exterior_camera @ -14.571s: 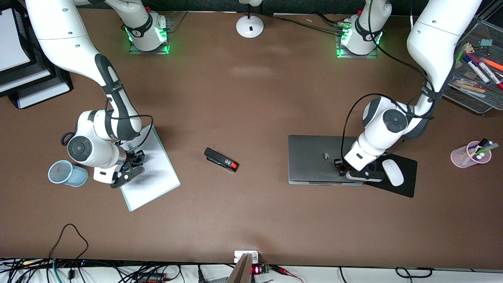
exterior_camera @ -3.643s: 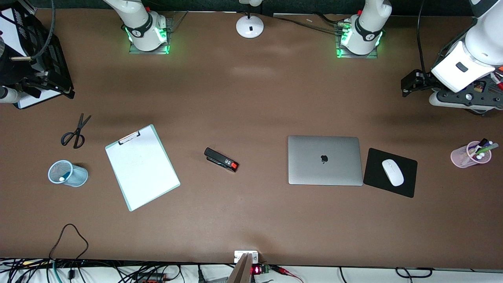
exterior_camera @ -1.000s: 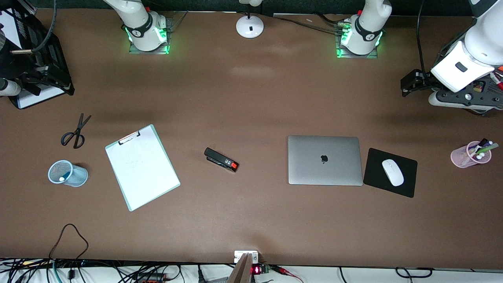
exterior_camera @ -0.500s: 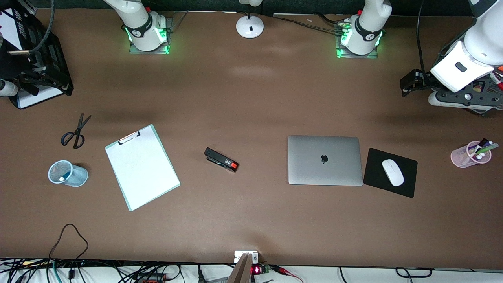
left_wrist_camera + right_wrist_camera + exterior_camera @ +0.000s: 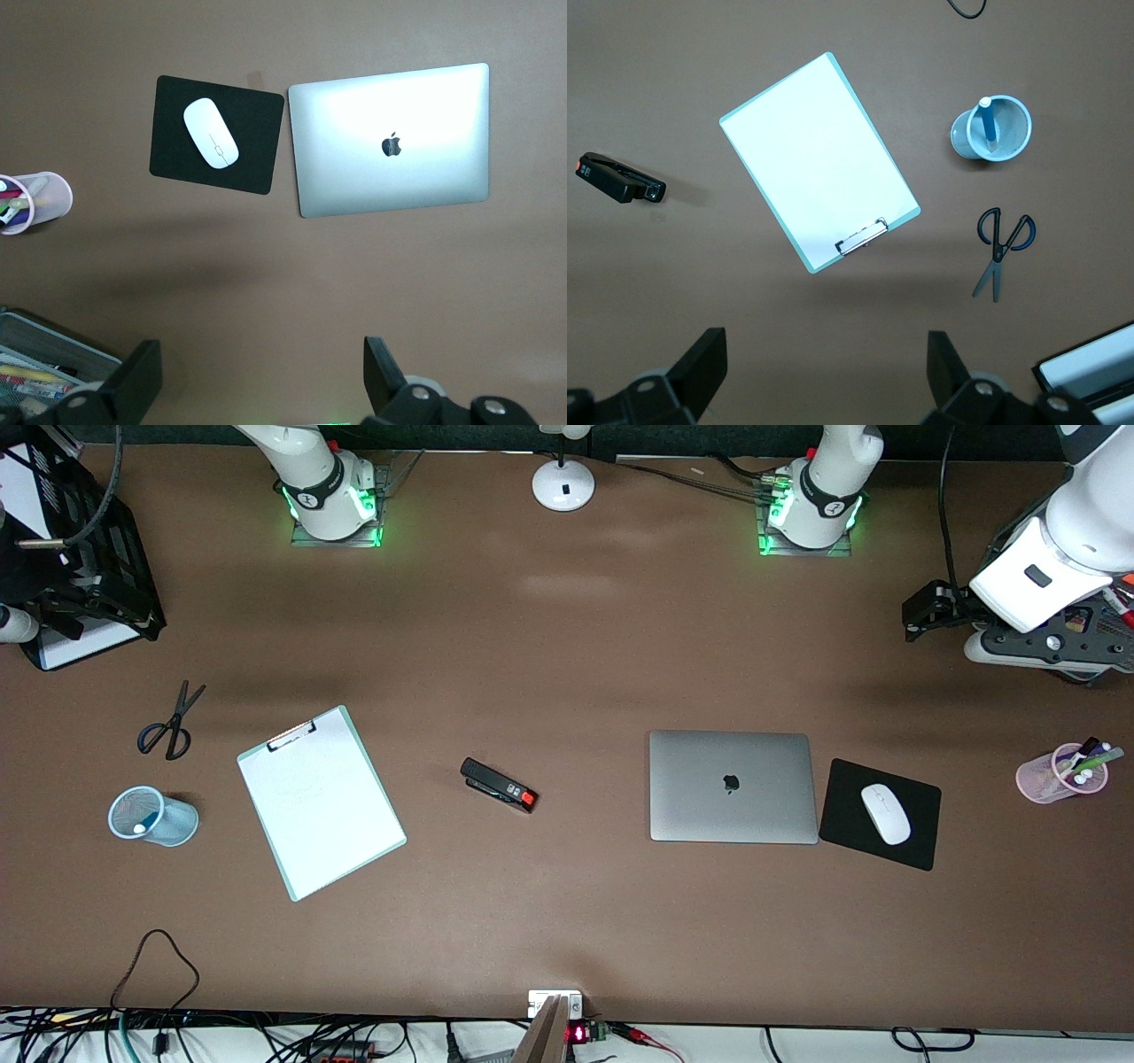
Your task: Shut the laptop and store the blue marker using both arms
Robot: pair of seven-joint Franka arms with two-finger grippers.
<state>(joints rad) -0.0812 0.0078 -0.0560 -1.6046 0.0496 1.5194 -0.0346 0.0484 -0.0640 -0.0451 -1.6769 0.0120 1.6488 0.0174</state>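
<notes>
- 2 grippers up, both wide open and empty.
- right gripper (image 5: 819, 376): over the table edge by the paper trays (image 5: 84, 602).
- blue marker (image 5: 988, 128): upright in the blue mesh cup (image 5: 152, 817), beside the clipboard (image 5: 321, 802).
- laptop (image 5: 732, 786): shut, flat, beside the mouse pad (image 5: 842, 824).
- left gripper (image 5: 261, 376): over the mesh tray (image 5: 35, 341).

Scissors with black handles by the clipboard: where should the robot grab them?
Best guess: grip the black-handled scissors across the slightly open blades, just above the two loops, coming straight down. They lie flat on the brown table with open space around them, and the blades form a narrow V an end effector could span.
</notes>
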